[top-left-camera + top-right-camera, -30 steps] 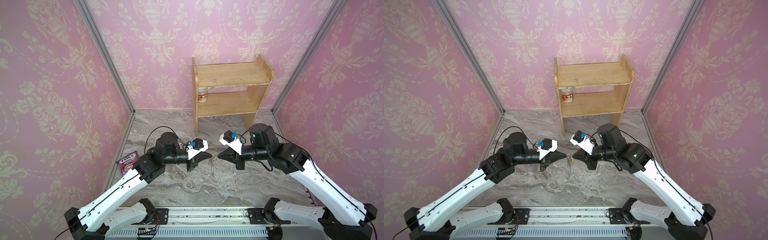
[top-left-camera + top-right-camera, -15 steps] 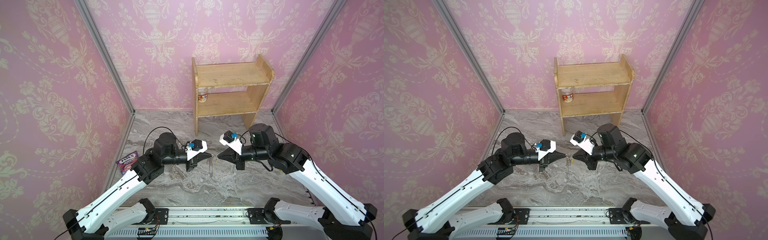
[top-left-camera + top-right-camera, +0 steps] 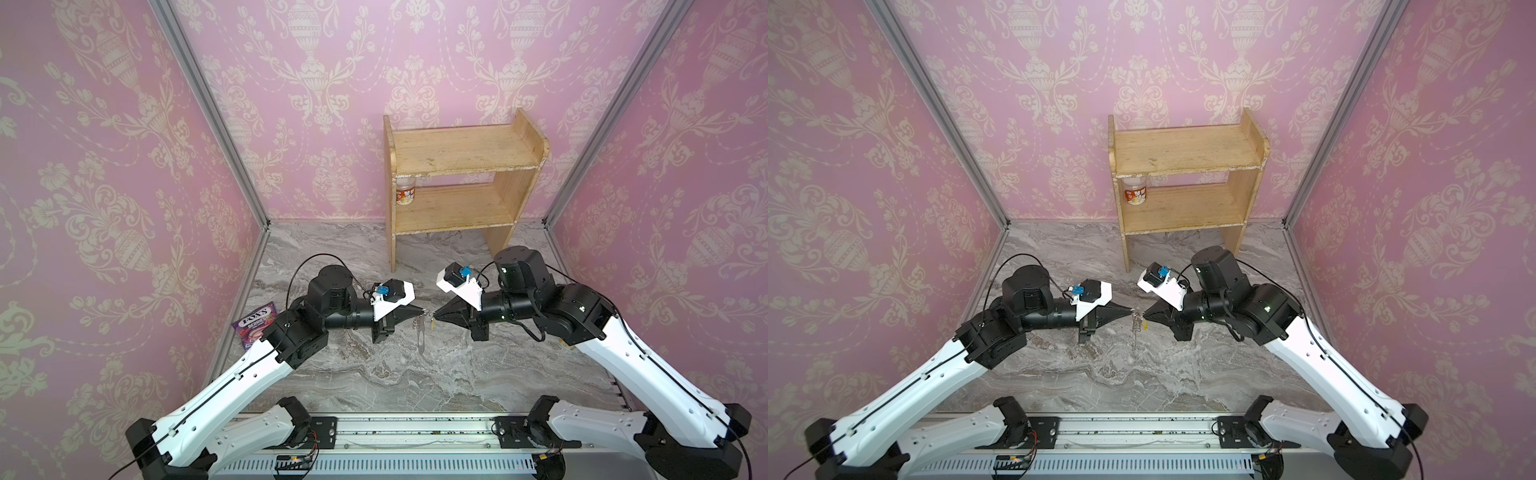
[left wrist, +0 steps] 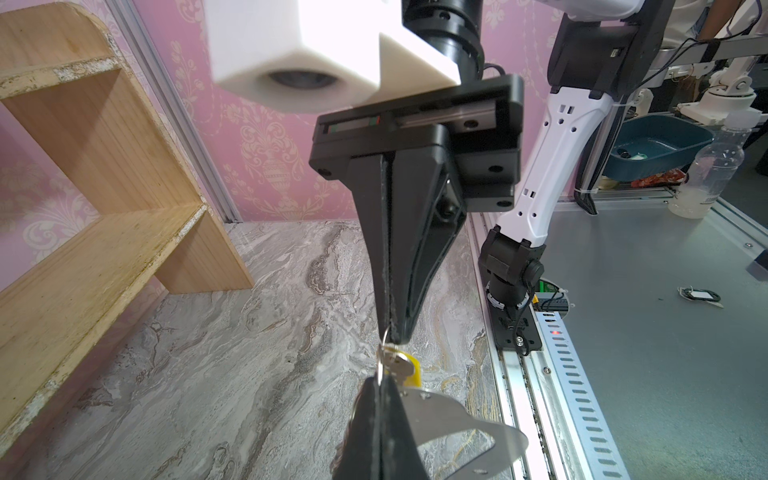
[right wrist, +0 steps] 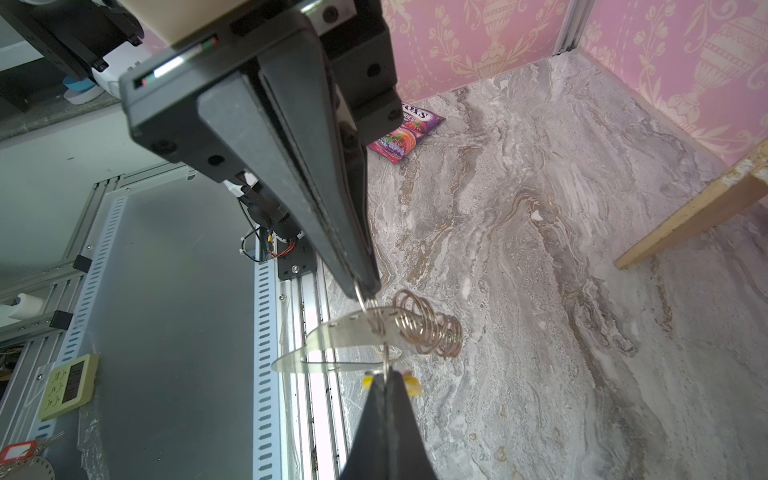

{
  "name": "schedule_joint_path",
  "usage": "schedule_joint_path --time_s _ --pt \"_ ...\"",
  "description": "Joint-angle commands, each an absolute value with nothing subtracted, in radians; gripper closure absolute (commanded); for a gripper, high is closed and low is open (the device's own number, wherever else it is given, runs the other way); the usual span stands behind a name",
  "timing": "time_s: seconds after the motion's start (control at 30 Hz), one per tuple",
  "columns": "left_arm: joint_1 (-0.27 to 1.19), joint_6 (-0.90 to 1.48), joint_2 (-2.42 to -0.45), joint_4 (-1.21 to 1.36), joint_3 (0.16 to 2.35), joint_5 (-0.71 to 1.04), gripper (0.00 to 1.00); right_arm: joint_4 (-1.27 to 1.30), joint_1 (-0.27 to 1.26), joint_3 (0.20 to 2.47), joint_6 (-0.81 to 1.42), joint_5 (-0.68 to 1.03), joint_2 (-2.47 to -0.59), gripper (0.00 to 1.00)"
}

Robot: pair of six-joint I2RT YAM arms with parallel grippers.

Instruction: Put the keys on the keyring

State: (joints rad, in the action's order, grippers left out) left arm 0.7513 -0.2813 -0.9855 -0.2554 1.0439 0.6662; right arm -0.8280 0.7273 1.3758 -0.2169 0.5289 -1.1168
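- The left fingers [image 4: 365, 436] are squeezing shut on the keyring [image 4: 440, 409].
- The right fingers [image 5: 374, 428] are squeezing shut on the keys [image 4: 409, 372], just beside it, up above the desk [image 3: 415, 374].

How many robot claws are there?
2. The left gripper, on the left, pinches the keyring; the right gripper, on the right, pinches the keys. Their tips almost meet above the marble floor.
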Motion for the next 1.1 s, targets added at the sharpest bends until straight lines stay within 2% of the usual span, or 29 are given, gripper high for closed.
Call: schedule_joint_path --time_s 0.0,1.07 --pt "0.759 -0.307 -0.975 -0.253 1.055 0.670 1.00 -0.847 0.734 1.413 -0.241 0.549 -1.124 1.00" --pt "0.765 -0.316 -0.976 -0.275 1.065 0.684 1.00 -0.829 0.739 1.434 -0.233 0.538 -1.141 1.00"
